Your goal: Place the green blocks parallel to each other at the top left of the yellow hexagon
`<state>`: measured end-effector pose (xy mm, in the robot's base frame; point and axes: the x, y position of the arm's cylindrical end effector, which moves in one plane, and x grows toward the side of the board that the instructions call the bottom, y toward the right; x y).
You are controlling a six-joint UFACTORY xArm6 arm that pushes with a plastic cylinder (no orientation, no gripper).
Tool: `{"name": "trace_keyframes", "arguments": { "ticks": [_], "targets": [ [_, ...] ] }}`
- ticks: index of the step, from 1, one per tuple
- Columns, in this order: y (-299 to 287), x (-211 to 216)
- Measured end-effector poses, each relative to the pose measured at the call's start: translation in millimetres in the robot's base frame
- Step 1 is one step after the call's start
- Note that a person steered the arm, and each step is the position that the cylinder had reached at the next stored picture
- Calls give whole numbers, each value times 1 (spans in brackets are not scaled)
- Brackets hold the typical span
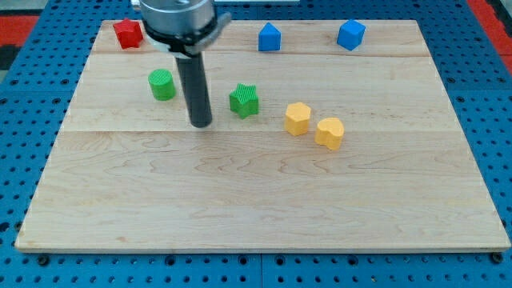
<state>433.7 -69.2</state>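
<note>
A green round block (162, 84) sits at the view's upper left. A green star-shaped block (245, 101) sits to its right and a little lower. A yellow hexagon (298, 118) lies right of the star, with a yellow heart-shaped block (329, 133) just beyond it at the lower right. My tip (201, 123) rests on the board between the two green blocks, lower than both and touching neither. The rod rises from it to the arm's dark flange at the view's top.
A red block (127, 34) sits at the board's top left corner. Two blue blocks (270, 38) (350, 34) sit along the top edge. The wooden board (264, 200) lies on a blue pegboard surface.
</note>
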Motion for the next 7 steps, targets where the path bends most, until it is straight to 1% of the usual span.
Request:
{"name": "trace_keyframes", "arguments": {
  "ticks": [1,2,4,7],
  "targets": [
    [36,-18],
    [36,-39],
    [61,-43],
    [80,-49]
  ]
}}
